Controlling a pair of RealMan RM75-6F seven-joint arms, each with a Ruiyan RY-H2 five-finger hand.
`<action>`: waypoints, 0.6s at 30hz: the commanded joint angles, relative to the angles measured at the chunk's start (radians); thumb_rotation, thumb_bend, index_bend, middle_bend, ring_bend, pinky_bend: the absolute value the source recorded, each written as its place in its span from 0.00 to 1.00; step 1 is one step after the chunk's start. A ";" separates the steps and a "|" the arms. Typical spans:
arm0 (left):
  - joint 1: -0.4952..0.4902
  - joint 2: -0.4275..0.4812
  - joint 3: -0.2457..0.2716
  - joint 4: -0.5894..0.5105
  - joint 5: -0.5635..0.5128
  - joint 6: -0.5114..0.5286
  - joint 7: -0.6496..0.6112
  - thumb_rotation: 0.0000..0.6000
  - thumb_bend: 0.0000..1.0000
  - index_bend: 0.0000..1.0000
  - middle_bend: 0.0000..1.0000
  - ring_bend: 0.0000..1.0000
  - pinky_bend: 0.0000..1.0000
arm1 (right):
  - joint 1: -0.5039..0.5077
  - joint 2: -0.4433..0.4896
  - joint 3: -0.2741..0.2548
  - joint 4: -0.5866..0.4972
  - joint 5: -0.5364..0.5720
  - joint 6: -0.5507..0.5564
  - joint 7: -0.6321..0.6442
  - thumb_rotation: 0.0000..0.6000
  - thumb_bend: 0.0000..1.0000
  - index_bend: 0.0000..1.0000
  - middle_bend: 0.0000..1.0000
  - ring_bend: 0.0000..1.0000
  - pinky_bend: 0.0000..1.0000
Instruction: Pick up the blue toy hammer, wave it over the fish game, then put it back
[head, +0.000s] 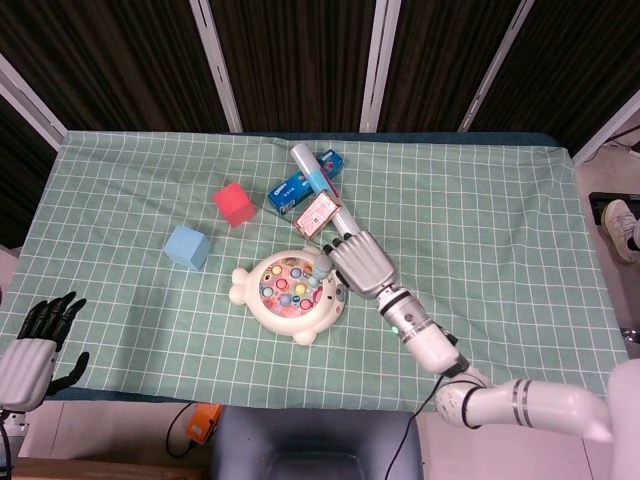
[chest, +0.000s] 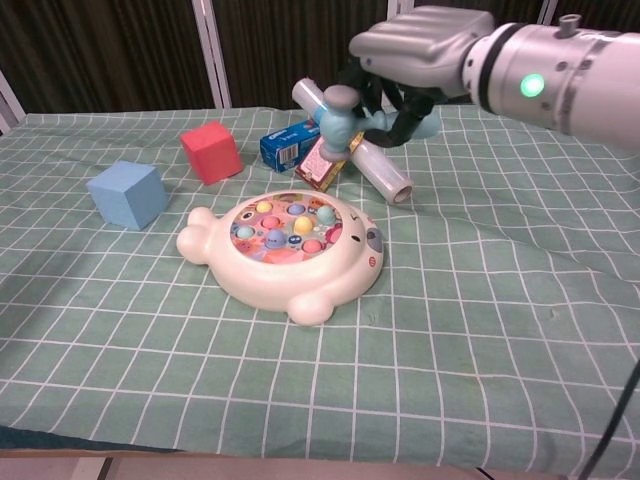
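Observation:
The blue toy hammer is off the table, gripped by my right hand; its head juts left past the fingers. In the head view the right hand hovers at the right edge of the white fish game, with the hammer's head above the game's rim. The fish game sits mid-table, coloured knobs showing in its round tray. Beyond the table's near left corner, my left hand holds nothing and has its fingers apart.
Behind the game lie a clear plastic roll, a blue box and a red packet, close under the raised hand. A red cube and a light blue cube stand to the left on the green checked cloth.

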 joint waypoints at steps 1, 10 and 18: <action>0.000 0.003 0.002 0.003 0.003 -0.002 -0.007 1.00 0.41 0.00 0.00 0.00 0.06 | 0.117 -0.085 0.006 0.006 0.174 0.002 -0.143 1.00 0.55 1.00 0.76 0.81 0.85; 0.000 0.007 0.007 0.002 0.011 -0.004 -0.010 1.00 0.42 0.00 0.00 0.00 0.06 | 0.191 -0.147 -0.039 0.045 0.271 0.031 -0.202 1.00 0.55 1.00 0.76 0.81 0.85; 0.002 0.007 0.006 0.000 0.011 -0.001 -0.010 1.00 0.41 0.00 0.00 0.00 0.06 | 0.215 -0.164 -0.077 0.074 0.296 0.033 -0.189 1.00 0.55 1.00 0.76 0.81 0.85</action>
